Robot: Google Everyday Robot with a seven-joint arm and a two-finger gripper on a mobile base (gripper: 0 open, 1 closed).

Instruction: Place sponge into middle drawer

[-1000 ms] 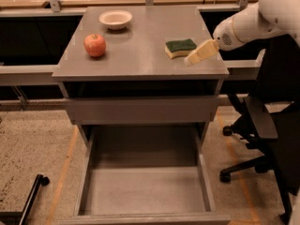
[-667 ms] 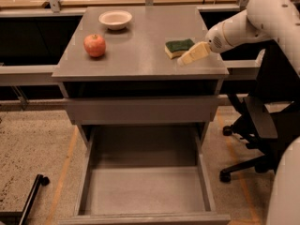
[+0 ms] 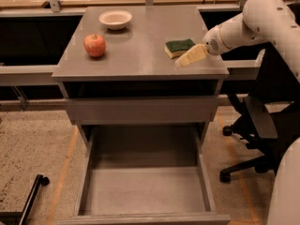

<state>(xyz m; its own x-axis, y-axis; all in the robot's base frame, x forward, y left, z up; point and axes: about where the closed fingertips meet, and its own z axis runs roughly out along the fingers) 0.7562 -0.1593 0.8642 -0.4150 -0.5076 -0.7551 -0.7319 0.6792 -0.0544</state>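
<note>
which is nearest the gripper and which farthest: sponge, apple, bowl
The gripper is at the right front of the table.
1. sponge: right side, just behind the gripper.
2. apple, on the left side, and bowl, at the back left: both are far off and too close to call.

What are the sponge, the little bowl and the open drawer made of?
The sponge: matte pale yellow foam under a dark green scouring layer. The bowl: smooth and pale, perhaps glazed ceramic or plastic. The open drawer: likely painted grey metal, judging by thin flat walls. The gripper, just beside the sponge, looks like cream plastic.
</note>
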